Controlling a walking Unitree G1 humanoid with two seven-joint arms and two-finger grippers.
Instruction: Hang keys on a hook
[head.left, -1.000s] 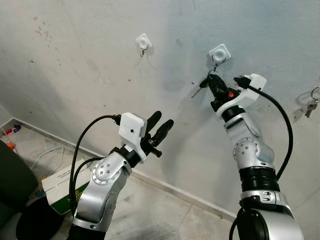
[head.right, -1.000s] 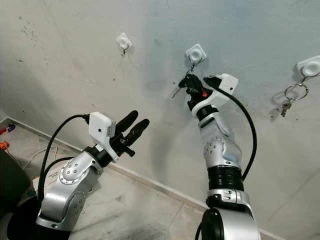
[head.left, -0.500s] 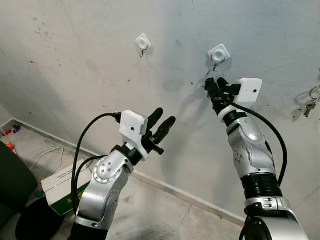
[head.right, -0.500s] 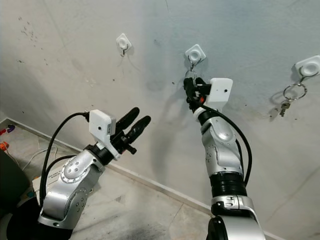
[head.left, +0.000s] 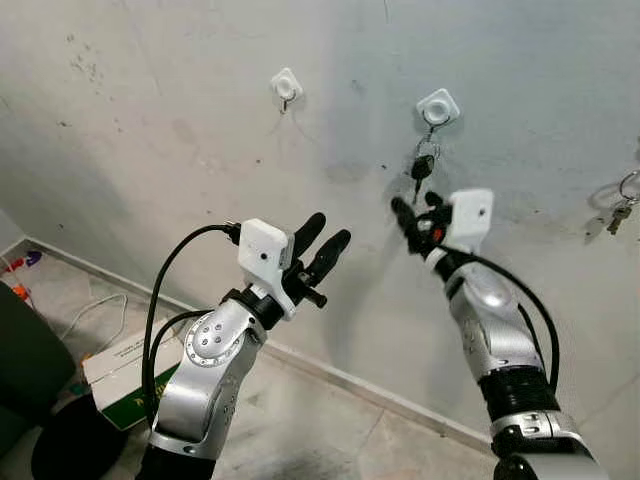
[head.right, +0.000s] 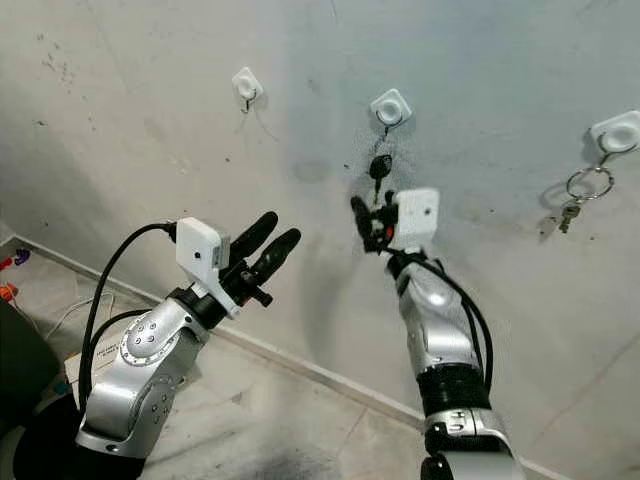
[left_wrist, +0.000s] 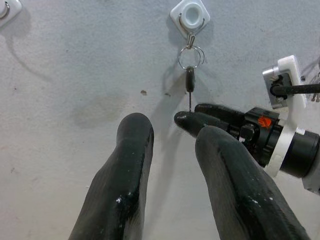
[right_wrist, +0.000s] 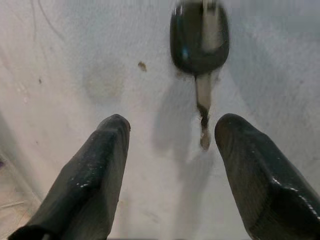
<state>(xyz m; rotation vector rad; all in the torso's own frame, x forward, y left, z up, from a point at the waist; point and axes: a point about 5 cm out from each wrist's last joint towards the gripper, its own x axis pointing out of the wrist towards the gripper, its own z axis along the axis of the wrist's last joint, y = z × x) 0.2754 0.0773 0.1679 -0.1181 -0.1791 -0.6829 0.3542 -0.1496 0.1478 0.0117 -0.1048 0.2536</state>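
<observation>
A black-headed key (head.left: 423, 166) hangs by its ring from the middle white wall hook (head.left: 438, 106). My right gripper (head.left: 415, 210) is open and empty just below the key, a little off the wall. In the right wrist view the key's head (right_wrist: 200, 32) and blade (right_wrist: 203, 115) hang between and beyond the two spread fingers (right_wrist: 107, 160). My left gripper (head.left: 322, 238) is open and empty, held up lower left of the hook, apart from the wall. The left wrist view shows the hook (left_wrist: 190, 15), the key (left_wrist: 190, 80) and the right gripper's fingers (left_wrist: 200, 119).
A bare white hook (head.left: 287, 85) sits on the wall to the left. Another bunch of keys (head.right: 578, 195) hangs from a hook (head.right: 617, 133) at the right. A box (head.left: 115, 365) and cables lie on the floor at lower left, beside a dark object (head.left: 25, 370).
My right gripper let go of the key, opened and dropped down away from the hook. The key now hangs free on the hook. The left arm has stayed still.
</observation>
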